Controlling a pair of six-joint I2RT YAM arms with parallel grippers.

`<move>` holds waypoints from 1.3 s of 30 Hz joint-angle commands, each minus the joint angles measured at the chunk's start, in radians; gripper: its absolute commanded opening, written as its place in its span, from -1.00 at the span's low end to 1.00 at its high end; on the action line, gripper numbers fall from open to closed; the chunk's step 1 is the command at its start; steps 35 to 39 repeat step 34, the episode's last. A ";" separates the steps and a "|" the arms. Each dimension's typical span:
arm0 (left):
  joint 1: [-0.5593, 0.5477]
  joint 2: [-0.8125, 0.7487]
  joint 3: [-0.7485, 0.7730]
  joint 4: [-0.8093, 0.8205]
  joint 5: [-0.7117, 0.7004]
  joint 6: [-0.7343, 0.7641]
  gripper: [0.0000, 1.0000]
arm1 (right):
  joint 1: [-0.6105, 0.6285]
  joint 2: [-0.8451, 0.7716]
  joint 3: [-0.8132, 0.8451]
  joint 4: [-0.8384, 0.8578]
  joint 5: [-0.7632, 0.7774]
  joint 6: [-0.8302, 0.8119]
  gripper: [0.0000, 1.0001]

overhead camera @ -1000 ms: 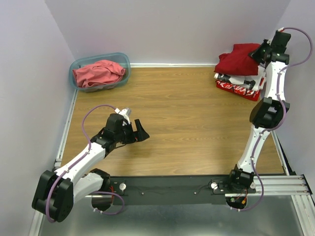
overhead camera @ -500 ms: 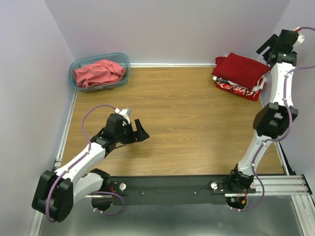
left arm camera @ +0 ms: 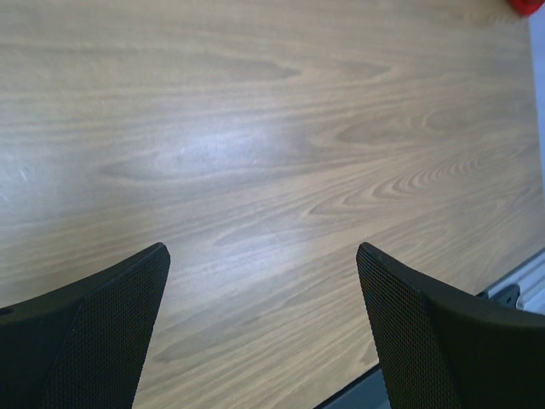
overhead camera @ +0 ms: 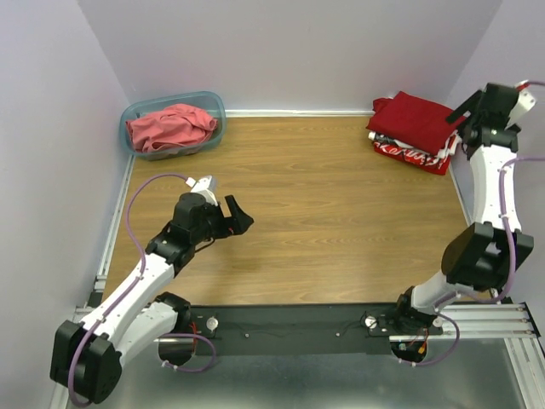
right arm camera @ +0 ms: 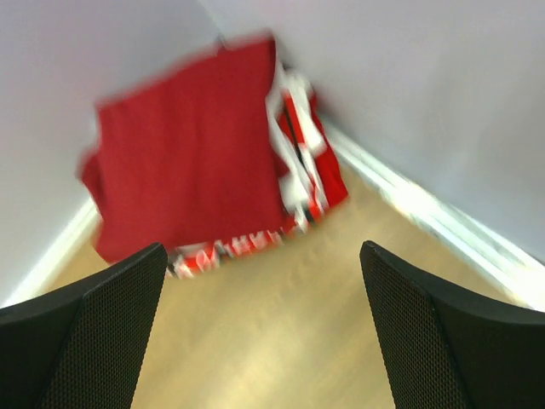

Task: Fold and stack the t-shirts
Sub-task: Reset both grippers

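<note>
Top external: teal tub (overhead camera: 129, 111) is holding the coral-red t-shirt (overhead camera: 170, 126), far left; deep red t-shirt (overhead camera: 417, 122) is topping the far-right stack (overhead camera: 415, 153); left pincer (left arm camera: 260, 251) and right pincer (right arm camera: 262, 251) are hovering spread, empty.

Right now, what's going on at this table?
Neither arm is holding anything. The right gripper, jaws open, hangs beside the stack of folded shirts in the far right corner, with the deep red t-shirt on top. The left gripper, also open, hovers over the table on the left side. A coral-red t-shirt lies crumpled in the teal tub at far left, not yet folded.
</note>
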 commanded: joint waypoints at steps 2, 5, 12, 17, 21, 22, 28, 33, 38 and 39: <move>0.006 -0.079 0.054 -0.064 -0.154 0.011 0.97 | 0.078 -0.211 -0.265 0.091 -0.055 -0.040 1.00; 0.006 -0.104 0.071 -0.095 -0.225 0.016 0.97 | 0.185 -0.309 -0.367 0.096 -0.044 -0.054 1.00; 0.006 -0.174 0.101 -0.105 -0.276 0.035 0.97 | 0.473 -0.475 -0.666 0.101 -0.024 0.039 1.00; 0.006 -0.235 0.109 -0.104 -0.306 0.057 0.97 | 0.743 -0.510 -0.794 0.107 0.039 0.114 1.00; 0.006 -0.255 0.128 -0.115 -0.334 0.071 0.97 | 0.898 -0.481 -0.832 0.105 0.120 0.150 1.00; 0.006 -0.257 0.132 -0.119 -0.337 0.072 0.97 | 0.915 -0.472 -0.835 0.105 0.128 0.165 1.00; 0.005 -0.288 0.135 -0.133 -0.385 0.077 0.93 | 0.960 -0.483 -0.845 0.104 0.143 0.187 1.00; 0.003 -0.283 0.141 -0.141 -0.398 0.075 0.91 | 0.962 -0.489 -0.834 0.082 0.152 0.177 1.00; 0.005 -0.283 0.143 -0.148 -0.406 0.072 0.91 | 0.962 -0.487 -0.831 0.079 0.154 0.176 1.00; 0.005 -0.283 0.143 -0.148 -0.406 0.072 0.91 | 0.962 -0.487 -0.831 0.079 0.154 0.176 1.00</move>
